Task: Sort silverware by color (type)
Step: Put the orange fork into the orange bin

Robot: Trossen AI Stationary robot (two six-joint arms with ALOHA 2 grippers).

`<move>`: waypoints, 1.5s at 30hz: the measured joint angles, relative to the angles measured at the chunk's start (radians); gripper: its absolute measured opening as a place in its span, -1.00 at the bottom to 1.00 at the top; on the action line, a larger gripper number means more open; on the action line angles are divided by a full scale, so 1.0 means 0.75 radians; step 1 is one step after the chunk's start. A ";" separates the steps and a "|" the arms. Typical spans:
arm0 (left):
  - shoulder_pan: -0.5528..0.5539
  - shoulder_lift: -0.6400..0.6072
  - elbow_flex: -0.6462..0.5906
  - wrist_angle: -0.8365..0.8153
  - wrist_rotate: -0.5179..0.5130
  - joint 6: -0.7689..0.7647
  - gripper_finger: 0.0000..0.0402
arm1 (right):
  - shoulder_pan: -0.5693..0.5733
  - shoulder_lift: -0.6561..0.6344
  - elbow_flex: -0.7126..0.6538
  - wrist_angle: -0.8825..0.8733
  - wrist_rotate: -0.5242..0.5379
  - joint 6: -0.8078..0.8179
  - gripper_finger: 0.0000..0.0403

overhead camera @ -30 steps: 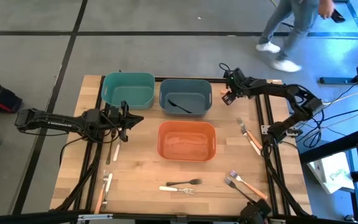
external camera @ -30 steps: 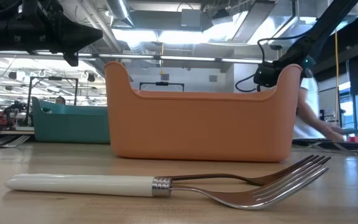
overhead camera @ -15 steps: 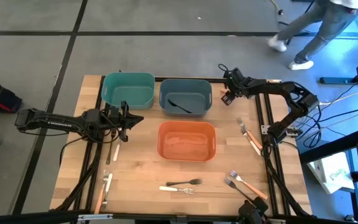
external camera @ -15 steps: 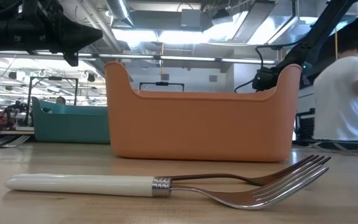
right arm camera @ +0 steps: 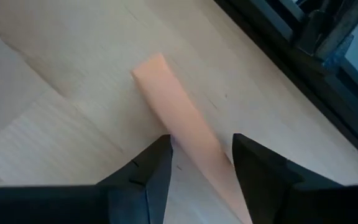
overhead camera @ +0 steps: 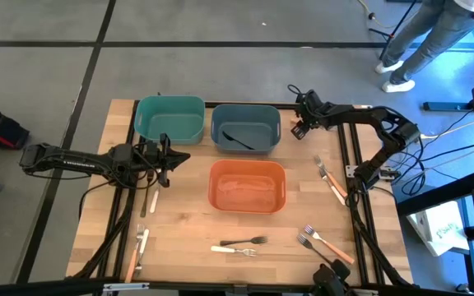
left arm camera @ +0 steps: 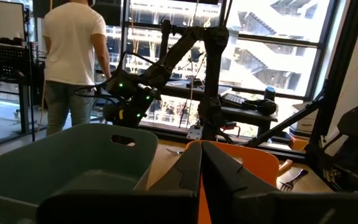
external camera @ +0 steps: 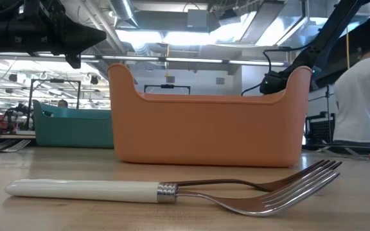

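Observation:
An orange-handled piece of silverware (right arm camera: 166,93) lies flat on the wood at the table's far right. My right gripper (right arm camera: 201,146) points down over it, open, one finger on each side of the handle; whether a finger touches it does not show. In the high view this gripper (overhead camera: 301,127) stands just right of the blue-grey bin (overhead camera: 246,123), which holds a black fork (overhead camera: 239,140). My left gripper (overhead camera: 175,158) hovers shut and empty near the teal bin (overhead camera: 169,117). Other forks lie at the right (overhead camera: 329,179), the near right (overhead camera: 319,238), the near middle (overhead camera: 241,244) and the near left (overhead camera: 141,245).
The orange bin (overhead camera: 248,185) stands mid-table; in the low view it rises behind a white-handled fork (external camera: 172,189). A dark-and-white utensil (overhead camera: 152,200) lies under my left arm. A black metal frame edges the table's far and right sides. A person stands beyond the far right corner.
My right gripper has sunk a little toward the table beside the blue-grey bin. The person beyond the table has walked toward the right. My left arm has kept still.

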State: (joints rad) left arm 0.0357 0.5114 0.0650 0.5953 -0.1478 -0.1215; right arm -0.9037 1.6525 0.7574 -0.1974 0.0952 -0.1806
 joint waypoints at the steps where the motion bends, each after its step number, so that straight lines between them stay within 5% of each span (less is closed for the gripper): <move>1: 0.000 0.000 0.000 0.000 0.000 0.000 -0.97 | 0.000 0.004 0.000 0.007 0.001 0.000 -0.21; 15: 0.000 0.000 0.000 0.000 -0.032 0.001 -0.97 | 0.001 0.007 0.002 0.045 0.013 -0.003 -0.91; 35: 0.001 0.000 0.000 0.008 -0.031 -0.007 -0.97 | 0.162 -0.343 -0.002 -0.116 0.035 0.052 -0.99; 40: 0.000 0.000 0.000 0.008 -0.025 -0.010 -0.97 | 0.175 -0.337 -0.002 -0.211 0.022 0.185 -0.89; 45: 0.000 0.000 0.000 0.007 -0.021 -0.010 -0.97 | 0.175 -0.263 -0.003 -0.365 -0.002 0.200 -0.56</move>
State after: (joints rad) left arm 0.0357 0.5114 0.0647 0.6006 -0.1635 -0.1291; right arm -0.7727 1.4552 0.7555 -0.4713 0.0936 -0.0303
